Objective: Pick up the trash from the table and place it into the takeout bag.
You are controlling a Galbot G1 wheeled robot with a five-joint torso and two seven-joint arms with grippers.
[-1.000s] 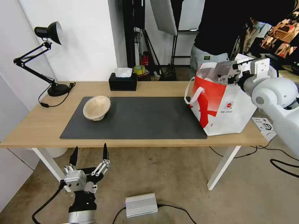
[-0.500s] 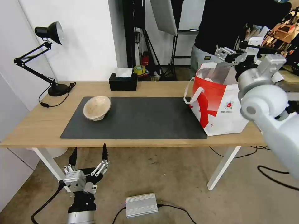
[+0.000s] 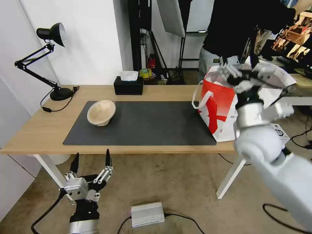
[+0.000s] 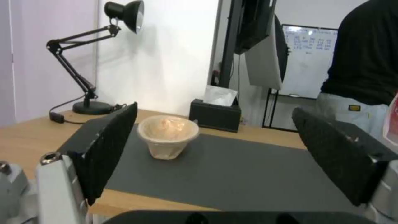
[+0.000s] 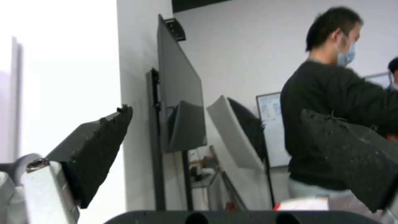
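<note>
At the lower left of the head view the left gripper (image 3: 91, 162) hangs in front of the table's near edge, higher than the tabletop, its two dark fingers spread apart with nothing between them; in the left wrist view the same left gripper (image 4: 215, 149) frames the bowl between its separated pads without touching it. Up and slightly right, the tan pulp bowl (image 3: 101, 112) sits upright on the left end of the dark grey mat (image 3: 146, 125), its opening facing up (in the left wrist view (image 4: 168, 135) it stands well short of the black tissue box (image 4: 215, 115)). The table (image 3: 39, 130) carries a black desk lamp (image 3: 52, 61) at its far left corner and the tissue box (image 3: 128, 85) at the back edge near the middle. Toward the right of the frame the takeout bag (image 3: 218, 107) stands upright at the mat's right end, mouth open, one white loop handle hanging on its left side. Above the bag's mouth the right gripper (image 3: 239, 74) is raised, blurred; the right wrist view shows the right gripper (image 5: 244, 152) with its jaws wide apart and empty.
</note>
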